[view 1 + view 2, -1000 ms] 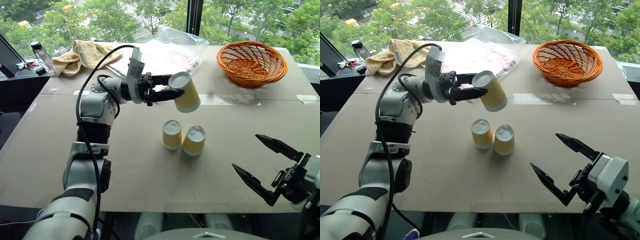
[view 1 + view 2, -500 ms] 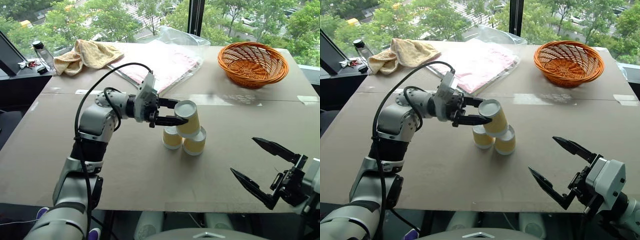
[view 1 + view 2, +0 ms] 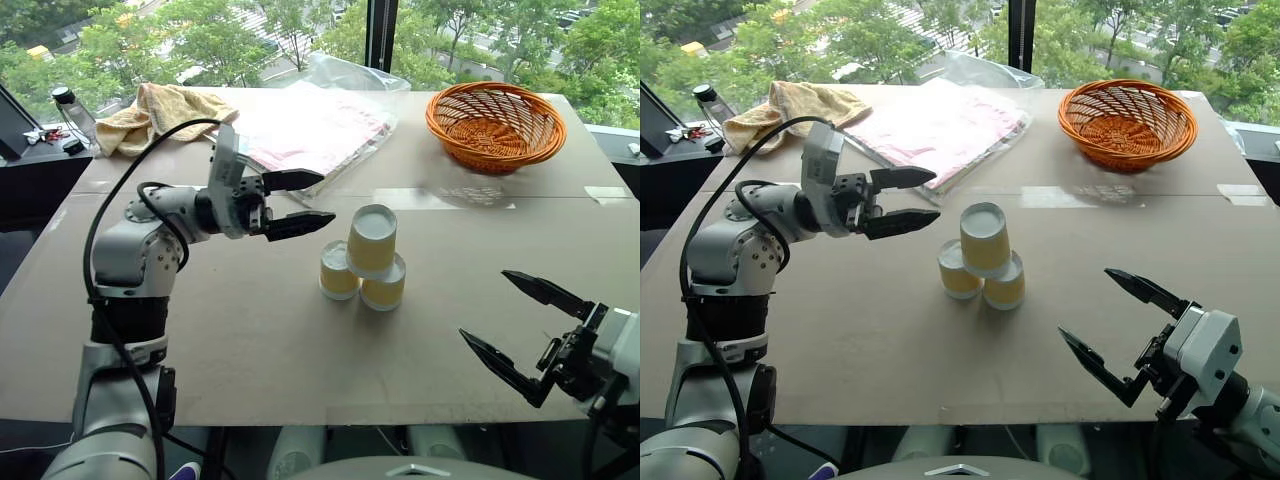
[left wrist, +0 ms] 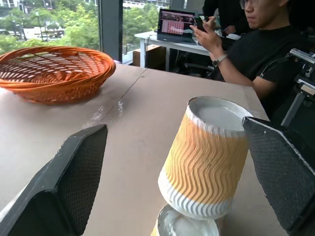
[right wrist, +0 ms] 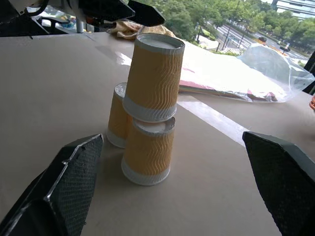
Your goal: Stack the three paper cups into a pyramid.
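Paper, ribbed and pale yellow, makes up all three cups, and we see them standing upside down near the middle of the surface [image 3: 200,330]. Two base cups, the left base cup [image 3: 337,270] and the right base cup [image 3: 384,284], stand touching, so their white bottoms give a shelf for the top cup [image 3: 372,240]. It rests across both, leaning a little, and in our judgement the pyramid is built but not very steady.

Our left pincer [image 3: 310,199] hangs just beside the top cup, on the side toward the left edge, fingers spread wide and touching nothing; we read that as a release, with room left so the black fingers [image 4: 81,162] do not brush the stack.

Our right pincer [image 3: 1122,334] waits near the front edge, well apart from the cups, its jaws apart and empty, kept out of the way.

Toward the far right corner sits an orange wicker basket [image 3: 495,125]; a clear plastic bag [image 3: 320,115] lies along the far edge and a tan towel [image 3: 165,110] near the far left corner.
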`<state>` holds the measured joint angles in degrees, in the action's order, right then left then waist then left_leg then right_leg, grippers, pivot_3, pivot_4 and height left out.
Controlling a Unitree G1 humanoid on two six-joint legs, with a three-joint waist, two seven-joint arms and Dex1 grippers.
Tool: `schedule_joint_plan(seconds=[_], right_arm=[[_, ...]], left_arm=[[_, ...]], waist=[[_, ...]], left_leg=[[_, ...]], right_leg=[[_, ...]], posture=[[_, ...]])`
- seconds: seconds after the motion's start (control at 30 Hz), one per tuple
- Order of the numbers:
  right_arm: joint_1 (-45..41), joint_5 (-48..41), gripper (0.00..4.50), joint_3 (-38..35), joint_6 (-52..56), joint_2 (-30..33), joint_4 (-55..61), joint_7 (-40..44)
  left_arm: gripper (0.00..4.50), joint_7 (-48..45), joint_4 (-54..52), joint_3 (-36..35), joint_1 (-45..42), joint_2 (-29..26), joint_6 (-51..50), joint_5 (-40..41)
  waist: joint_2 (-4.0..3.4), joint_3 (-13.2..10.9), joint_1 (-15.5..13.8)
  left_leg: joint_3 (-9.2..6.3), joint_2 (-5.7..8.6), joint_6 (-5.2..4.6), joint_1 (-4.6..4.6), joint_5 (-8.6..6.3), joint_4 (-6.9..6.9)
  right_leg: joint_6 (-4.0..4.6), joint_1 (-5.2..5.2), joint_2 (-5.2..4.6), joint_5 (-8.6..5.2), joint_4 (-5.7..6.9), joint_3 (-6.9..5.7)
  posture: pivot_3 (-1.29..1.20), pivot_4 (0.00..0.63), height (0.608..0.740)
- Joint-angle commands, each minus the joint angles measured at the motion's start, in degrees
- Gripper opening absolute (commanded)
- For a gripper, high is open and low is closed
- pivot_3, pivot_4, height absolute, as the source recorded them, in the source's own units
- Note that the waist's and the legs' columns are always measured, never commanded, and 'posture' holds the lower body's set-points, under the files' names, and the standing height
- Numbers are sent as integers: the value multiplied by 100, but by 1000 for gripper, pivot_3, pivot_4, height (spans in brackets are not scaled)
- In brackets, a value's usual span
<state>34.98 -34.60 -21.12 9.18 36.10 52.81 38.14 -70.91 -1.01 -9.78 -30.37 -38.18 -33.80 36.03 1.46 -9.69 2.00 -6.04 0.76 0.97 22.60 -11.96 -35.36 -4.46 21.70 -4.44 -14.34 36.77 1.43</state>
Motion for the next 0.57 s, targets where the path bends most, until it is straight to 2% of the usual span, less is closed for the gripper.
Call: schedule_joint_plan(seconds=[0.03, 0.17, 0.3, 0.4, 0.57], right_arm=[[-169, 206, 4500, 118, -245, -57, -529, 278], [-170, 326, 4500, 106, -555, -112, -1252, 756], [148, 263, 4500, -233, -775, -26, -1759, 1306], [425, 226, 4500, -525, -882, 16, -1959, 1627], [725, 156, 4500, -897, -870, 22, -2095, 1917]], left_arm=[[4474, 330, -123, -654, 964, -19, 102, 169], [4474, 242, -277, -1041, 2344, -148, 602, -1], [4474, 112, -677, -1264, 3522, -191, 1092, -117], [4474, 226, -969, -1296, 3957, -164, 1245, -107], [4474, 287, -947, -1367, 4367, -198, 1440, -183]], waist=[[2, 0, -15], [5, -3, -82], [4, -3, -183], [4, -2, -286], [-8, 5, -283]], left_leg=[[-2, 0, 0, 3, 0, -1], [0, 1, 0, 7, 0, -1], [1, -5, 1, 8, -1, 0], [7, -9, 1, 7, -1, 0], [47, -35, 1, 7, -1, -1]], right_leg=[[0, 0, 0, 1, -2, -2], [8, 2, -5, -3, -5, -1], [24, 3, -13, -12, -6, -2], [25, 1, -26, -13, -9, -2], [23, 0, -33, -14, -9, -8]], posture=[[0, 150, 740], [0, 150, 740], [0, 150, 740], [0, 150, 740], [0, 150, 740]])
